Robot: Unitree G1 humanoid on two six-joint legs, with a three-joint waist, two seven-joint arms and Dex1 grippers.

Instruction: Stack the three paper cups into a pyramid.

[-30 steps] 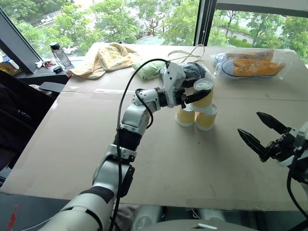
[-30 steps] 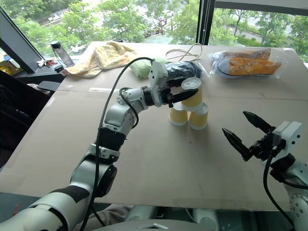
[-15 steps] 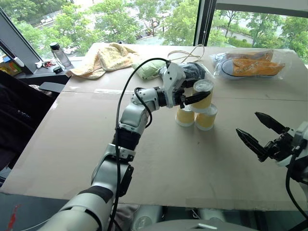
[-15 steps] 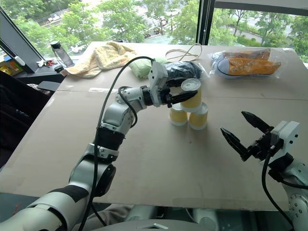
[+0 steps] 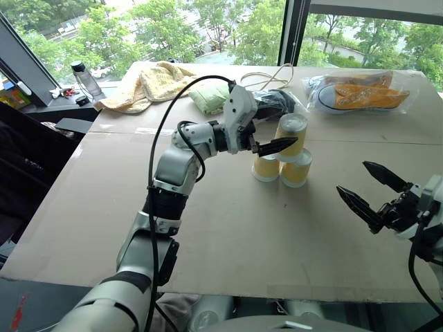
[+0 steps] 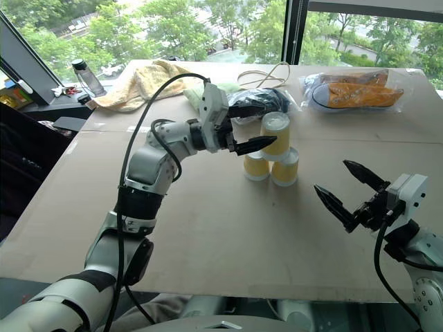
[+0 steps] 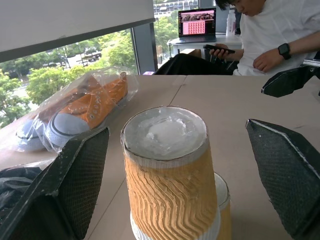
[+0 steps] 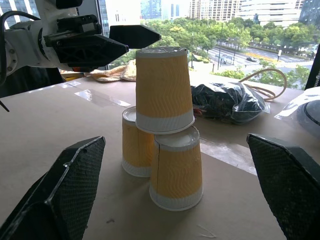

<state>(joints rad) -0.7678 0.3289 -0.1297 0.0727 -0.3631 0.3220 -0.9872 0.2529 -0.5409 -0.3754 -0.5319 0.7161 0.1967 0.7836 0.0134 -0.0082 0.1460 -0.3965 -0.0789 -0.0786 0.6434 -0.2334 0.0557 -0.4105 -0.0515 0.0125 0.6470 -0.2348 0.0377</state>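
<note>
The three paper cups stand near the middle of the left eye frame, a little right of centre, on the brown table (image 5: 228, 235). All are upside down, with the white flat bottoms up. Two bottom cups (image 8: 175, 167) stand side by side and touch each other. The top cup (image 5: 291, 135) rests on both of them, so the pyramid is built.

The left gripper (image 5: 271, 131) is at the left side of the top cup, pointing level toward it. Its fingers (image 7: 72, 187) are spread wide, one on each side of the cup, and they do not touch it. It holds nothing.

The right gripper (image 5: 367, 190) is at the lower right of the frame, well apart from the cups. Its fingers are also wide open and empty.

A pair of orange shoes in a plastic bag (image 5: 360, 93) lies at the upper right.
</note>
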